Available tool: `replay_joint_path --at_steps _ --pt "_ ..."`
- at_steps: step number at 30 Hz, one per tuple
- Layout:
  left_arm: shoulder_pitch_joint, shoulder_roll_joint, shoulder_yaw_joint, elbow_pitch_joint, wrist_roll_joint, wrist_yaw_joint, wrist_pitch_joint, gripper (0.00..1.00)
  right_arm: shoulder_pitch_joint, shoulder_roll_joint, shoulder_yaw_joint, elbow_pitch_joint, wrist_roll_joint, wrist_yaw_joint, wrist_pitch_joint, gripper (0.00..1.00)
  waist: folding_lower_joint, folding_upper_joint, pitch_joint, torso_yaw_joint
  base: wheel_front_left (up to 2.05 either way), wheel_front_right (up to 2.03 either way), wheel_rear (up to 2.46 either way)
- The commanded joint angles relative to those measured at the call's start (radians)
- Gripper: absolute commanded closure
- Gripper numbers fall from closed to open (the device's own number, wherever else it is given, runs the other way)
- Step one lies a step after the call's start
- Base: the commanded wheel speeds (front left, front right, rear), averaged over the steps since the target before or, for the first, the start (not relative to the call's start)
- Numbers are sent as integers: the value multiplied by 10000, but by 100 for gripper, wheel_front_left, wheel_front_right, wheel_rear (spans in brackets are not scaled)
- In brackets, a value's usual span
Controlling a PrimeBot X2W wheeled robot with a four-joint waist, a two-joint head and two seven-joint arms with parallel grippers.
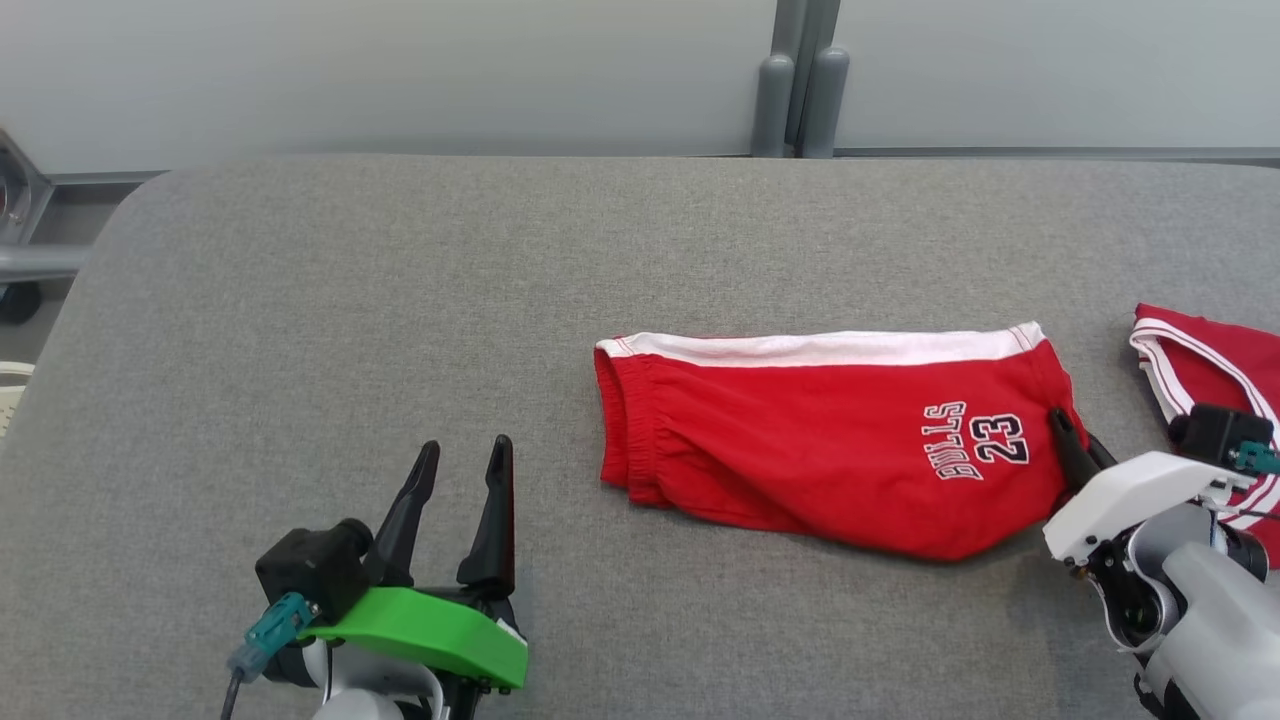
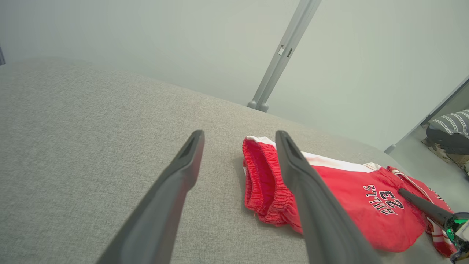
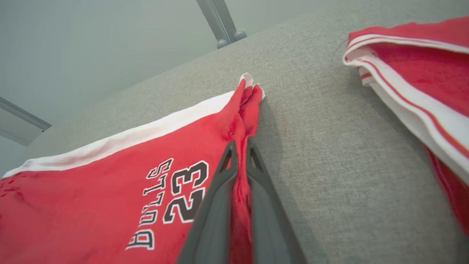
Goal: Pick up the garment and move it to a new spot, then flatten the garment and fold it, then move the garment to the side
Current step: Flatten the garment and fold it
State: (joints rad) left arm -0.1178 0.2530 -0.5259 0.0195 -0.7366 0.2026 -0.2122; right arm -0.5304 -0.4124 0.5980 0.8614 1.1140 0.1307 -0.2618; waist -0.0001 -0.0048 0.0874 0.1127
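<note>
Grey padded table (image 1: 300, 300). Red shorts (image 1: 830, 440) lie flat, right of centre. Elastic waistband points left, a white band runs along the far edge, and the "BULLS 23" print sits near the right end.

Right gripper (image 3: 241, 143): fingers pressed together on the shorts' right edge, a ridge of red cloth pinched between them.

Left gripper (image 1: 466, 443): fingers spread apart, holding nothing, at the near left, apart from the waistband.

A second red garment with white stripes (image 1: 1210, 370) lies at the far right, apart from the shorts.

Grey fabric tabletop (image 1: 400, 300) before pale wall panels (image 1: 400, 70) with a grey post (image 1: 805, 60)
</note>
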Motion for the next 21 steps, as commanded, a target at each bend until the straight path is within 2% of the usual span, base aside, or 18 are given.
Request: replay_joint_path --at_steps 1,5,10,21 --pt "115 94 -46 -56 109 37 54 0 405 120 -395 -74 -267 0 -36 100 1 48 -127 -149 0 0 0" --pt "195 113 -110 -96 95 60 117 0 1100 525 -1566 -190 -985 0 -38 100 1 48 -260 -184 0 0 0" --pt "228 89 -176 -54 44 50 143 0 1609 969 -2481 -185 -1720 0 -38 100 1 48 -414 -130 0 0 0" --pt "272 129 -140 -76 -32 110 103 0 1415 1218 -3160 -196 -2747 0 -39 100 1 48 -424 -16 0 0 0"
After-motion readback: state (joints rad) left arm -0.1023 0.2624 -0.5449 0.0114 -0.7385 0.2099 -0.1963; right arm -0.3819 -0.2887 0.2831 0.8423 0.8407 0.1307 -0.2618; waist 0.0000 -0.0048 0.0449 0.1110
